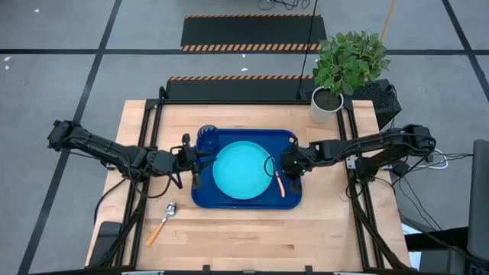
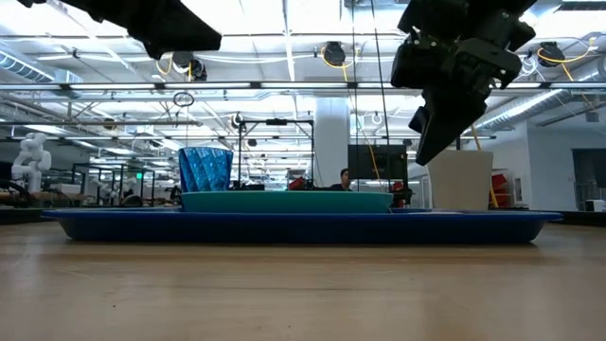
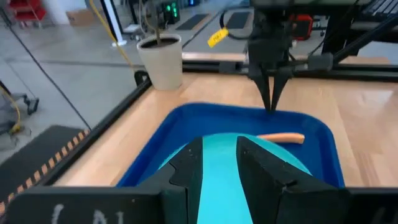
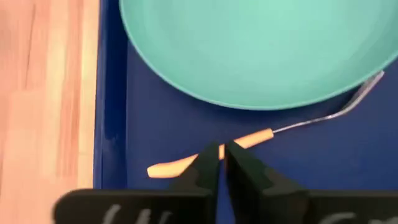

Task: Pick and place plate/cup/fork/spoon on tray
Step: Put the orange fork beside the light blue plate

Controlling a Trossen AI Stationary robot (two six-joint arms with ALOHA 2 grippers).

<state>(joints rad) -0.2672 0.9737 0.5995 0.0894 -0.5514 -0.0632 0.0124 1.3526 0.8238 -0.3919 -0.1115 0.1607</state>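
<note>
The dark blue tray (image 1: 244,205) lies mid-table. On it sit the light cyan plate (image 1: 241,169) and, at its far left corner, the upright blue cup (image 1: 206,138). The fork (image 4: 273,130) lies flat on the tray floor to the right of the plate, its tine end by the plate's rim. The spoon (image 1: 162,223) lies on the bare wood, near left of the tray. My right gripper (image 4: 219,155) hangs shut above the fork's orange handle, clear of it. My left gripper (image 3: 219,163) is open with nothing between its fingers, over the tray's left edge, facing the plate.
A white plant pot (image 1: 326,101) with a green plant stands at the table's far right corner. Black frame rails (image 1: 150,122) run along both sides of the table. Bare wood (image 1: 252,237) stretches between the tray and the near edge.
</note>
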